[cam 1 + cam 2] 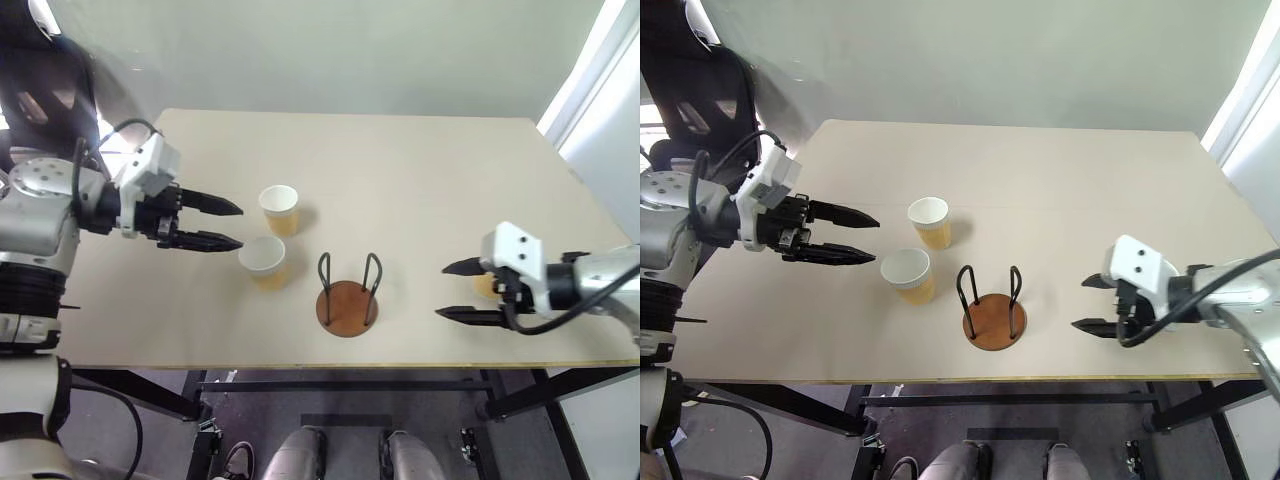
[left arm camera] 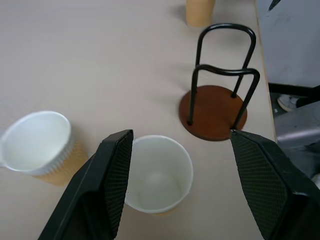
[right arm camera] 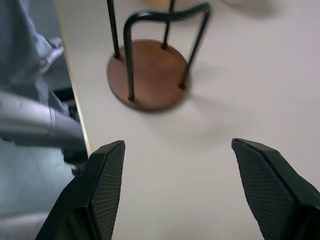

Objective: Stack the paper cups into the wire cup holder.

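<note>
Two paper cups stand upright on the table left of centre, one (image 1: 278, 207) farther back and one (image 1: 264, 260) nearer. A third cup (image 1: 484, 285) stands at the right, mostly hidden behind my right gripper; its lower part (image 2: 200, 11) is also seen in the left wrist view. The wire cup holder (image 1: 347, 300) stands empty near the front edge, between the two groups. My left gripper (image 1: 230, 225) hovers open just left of the two cups, pointing at them. My right gripper (image 1: 448, 290) is open and empty, to the right of the holder (image 3: 150, 70).
The table's front edge (image 1: 330, 367) runs close below the holder. A black chair (image 1: 690, 90) stands beyond the table's far left corner, and a white panel (image 1: 610, 130) borders the table on the right.
</note>
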Available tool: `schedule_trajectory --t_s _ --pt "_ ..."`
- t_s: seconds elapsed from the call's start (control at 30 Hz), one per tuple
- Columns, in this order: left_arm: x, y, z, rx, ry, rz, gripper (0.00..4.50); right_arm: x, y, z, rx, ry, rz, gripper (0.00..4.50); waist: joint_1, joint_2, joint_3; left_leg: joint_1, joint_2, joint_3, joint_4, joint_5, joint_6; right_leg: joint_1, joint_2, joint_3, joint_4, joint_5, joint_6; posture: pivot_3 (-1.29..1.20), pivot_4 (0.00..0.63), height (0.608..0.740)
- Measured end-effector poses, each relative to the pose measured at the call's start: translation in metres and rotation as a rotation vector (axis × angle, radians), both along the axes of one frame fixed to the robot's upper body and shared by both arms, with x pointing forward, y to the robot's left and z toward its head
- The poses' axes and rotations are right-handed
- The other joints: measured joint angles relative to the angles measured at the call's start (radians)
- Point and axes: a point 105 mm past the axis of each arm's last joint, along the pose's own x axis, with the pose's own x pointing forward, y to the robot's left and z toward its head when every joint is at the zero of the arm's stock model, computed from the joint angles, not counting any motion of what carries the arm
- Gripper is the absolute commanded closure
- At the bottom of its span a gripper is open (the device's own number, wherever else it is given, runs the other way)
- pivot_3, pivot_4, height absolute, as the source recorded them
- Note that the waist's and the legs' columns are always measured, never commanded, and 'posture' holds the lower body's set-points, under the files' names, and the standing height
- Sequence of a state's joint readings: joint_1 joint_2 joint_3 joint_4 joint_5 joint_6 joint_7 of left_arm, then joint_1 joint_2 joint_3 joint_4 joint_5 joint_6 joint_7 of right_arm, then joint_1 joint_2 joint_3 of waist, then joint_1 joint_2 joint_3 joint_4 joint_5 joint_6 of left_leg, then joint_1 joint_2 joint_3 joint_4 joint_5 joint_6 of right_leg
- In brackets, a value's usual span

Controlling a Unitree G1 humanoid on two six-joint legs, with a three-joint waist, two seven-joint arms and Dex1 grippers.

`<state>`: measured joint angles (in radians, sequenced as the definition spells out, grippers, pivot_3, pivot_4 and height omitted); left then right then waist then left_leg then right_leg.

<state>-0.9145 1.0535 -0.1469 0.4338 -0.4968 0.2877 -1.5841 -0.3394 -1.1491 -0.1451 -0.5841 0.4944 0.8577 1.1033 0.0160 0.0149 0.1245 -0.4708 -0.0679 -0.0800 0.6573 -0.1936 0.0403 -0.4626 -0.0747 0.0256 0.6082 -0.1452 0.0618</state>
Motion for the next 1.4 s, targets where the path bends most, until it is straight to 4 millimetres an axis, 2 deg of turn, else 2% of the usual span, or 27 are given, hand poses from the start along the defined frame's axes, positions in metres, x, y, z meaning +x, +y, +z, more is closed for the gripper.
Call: schedule_trajectory --t_s 0.13,0.2,0.33,0.6,0.9,1.07,1.33,1.4 --pt "0.001 -0.003 -0.001 -0.016 0.002 -0.014 1.19 0.000 -0.032 0.036 -0.113 -0.095 -0.095 1.02 0.001 0.000 0.000 0.000 0.000 -0.001 -0.002 0.000 0.000 0.000 0.000 0.001 -0.001 -0.001 0.001 0.00 0.150 0.740" --pt "0.002 -0.008 -0.003 -0.029 0.007 -0.031 1.19 0.003 -0.042 0.041 -0.135 -0.111 -0.124 1.02 0.001 0.000 0.000 0.000 0.000 -0.001 -0.002 0.000 0.000 0.000 0.000 0.000 -0.001 -0.002 0.001 0.00 0.150 0.740" --pt "0.004 -0.019 -0.010 -0.050 0.022 -0.065 1.19 0.010 -0.062 0.012 -0.168 -0.015 -0.170 1.02 0.001 0.000 0.000 -0.001 -0.001 0.000 -0.001 -0.001 0.001 0.000 -0.001 0.001 0.000 -0.002 0.005 0.00 0.150 0.740" --pt "0.000 -0.026 -0.012 -0.051 0.032 -0.096 1.19 0.020 -0.073 -0.024 -0.179 0.080 -0.177 1.02 -0.001 0.001 0.001 0.000 -0.001 0.000 0.001 0.002 0.004 0.001 0.000 0.001 0.000 -0.001 0.013 0.00 0.150 0.740" --pt "-0.006 -0.022 -0.013 -0.053 0.046 -0.086 1.19 0.040 -0.081 -0.029 -0.221 0.052 -0.184 1.02 -0.004 0.001 0.001 0.001 -0.001 0.000 0.005 0.001 0.005 0.005 0.000 0.001 0.001 0.001 0.011 0.00 0.150 0.740" --pt "-0.009 -0.021 -0.013 -0.050 0.051 -0.082 1.19 0.047 -0.077 -0.033 -0.229 0.054 -0.161 1.02 -0.005 0.001 0.001 0.001 -0.001 0.000 0.006 0.001 0.005 0.005 0.000 0.001 0.001 0.002 0.010 0.00 0.150 0.740" --pt "-0.011 -0.019 -0.015 -0.054 0.062 -0.071 1.19 0.057 -0.084 -0.068 -0.300 0.125 -0.145 1.02 -0.005 0.001 0.001 0.001 -0.001 0.000 0.006 0.001 0.005 0.004 -0.001 0.000 0.001 0.002 0.009 0.00 0.150 0.740" --pt "-0.011 -0.019 -0.015 -0.051 0.061 -0.073 1.19 0.060 -0.086 -0.071 -0.314 0.119 -0.149 1.63 -0.005 0.001 0.001 0.001 -0.001 0.000 0.006 0.001 0.005 0.004 -0.001 0.000 0.001 0.002 0.009 0.00 0.150 0.740"
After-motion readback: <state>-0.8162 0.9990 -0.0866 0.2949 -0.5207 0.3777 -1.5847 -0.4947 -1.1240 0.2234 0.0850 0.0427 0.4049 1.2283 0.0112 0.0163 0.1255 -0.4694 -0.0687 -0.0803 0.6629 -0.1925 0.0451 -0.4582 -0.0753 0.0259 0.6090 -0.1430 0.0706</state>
